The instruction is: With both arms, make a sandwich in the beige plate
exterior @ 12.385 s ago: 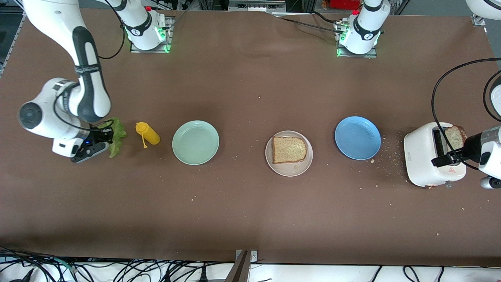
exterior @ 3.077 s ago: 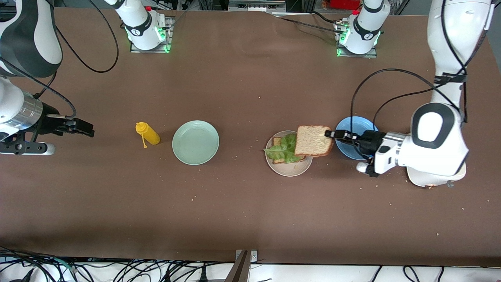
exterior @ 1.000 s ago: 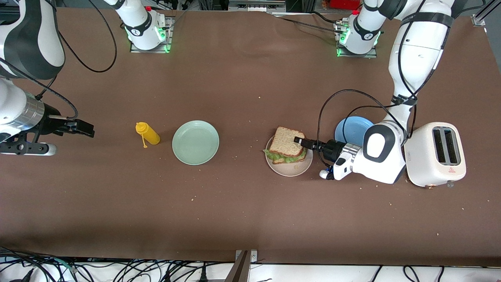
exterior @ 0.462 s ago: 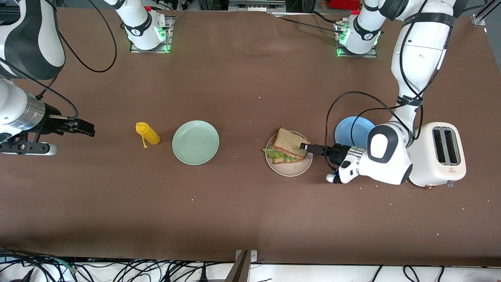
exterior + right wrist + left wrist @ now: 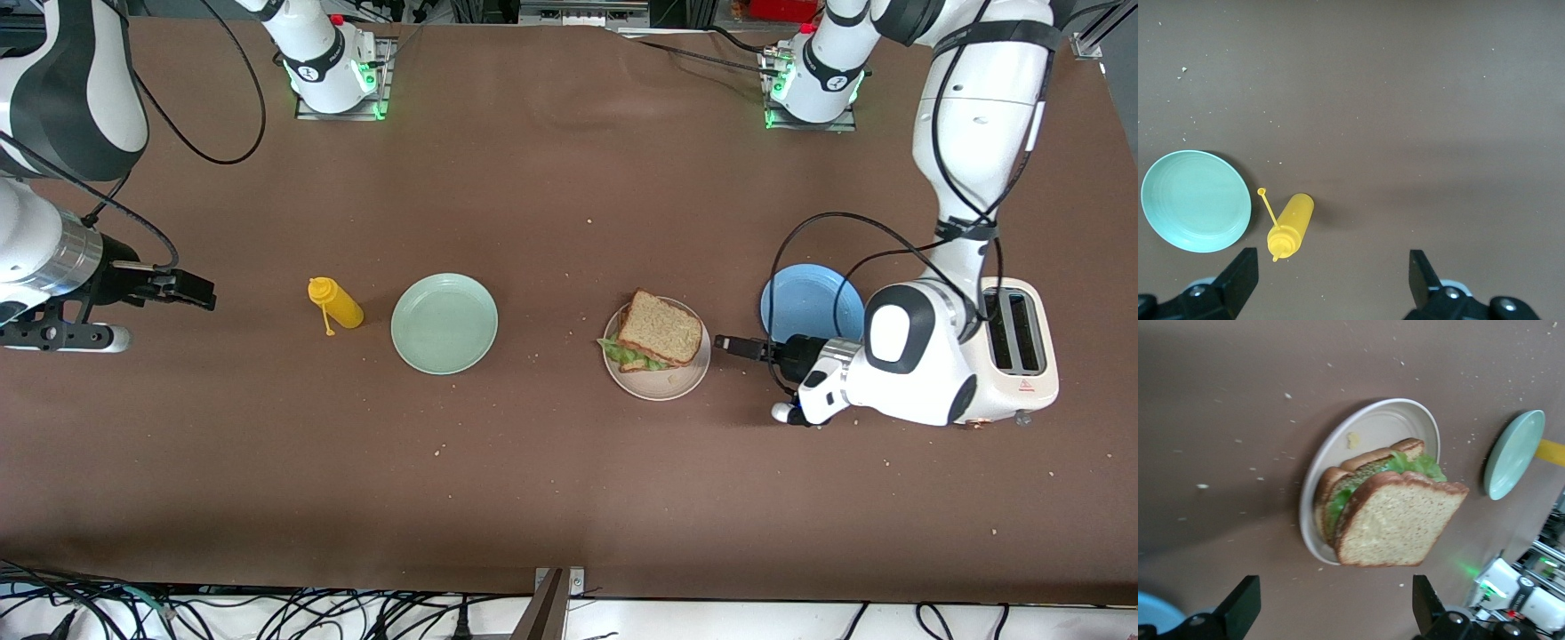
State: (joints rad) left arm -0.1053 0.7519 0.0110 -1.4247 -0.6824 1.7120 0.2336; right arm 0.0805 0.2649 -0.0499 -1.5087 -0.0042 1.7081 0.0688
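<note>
Right claw (image 5: 197, 292) idle, fingers apart over the surface near the mustard bottle (image 5: 335, 303); sandwich (image 5: 655, 332) sits stacked on beige plate (image 5: 662, 384); left claw (image 5: 725, 343) apart, empty, just beside the plate: looks assembled, next retract clear.

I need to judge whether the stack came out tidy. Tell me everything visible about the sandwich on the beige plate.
The sandwich lies on the round beige plate, between the mint-green and blue plates. It has two square slices of brown toasted bread with darker crusts and ruffled green lettuce between them. The top slice sits skewed, overhanging the plate's rim; the lower slice and the lettuce peek out at one side. Nothing grips it: the open left gripper is beside the plate, apart from it.
</note>
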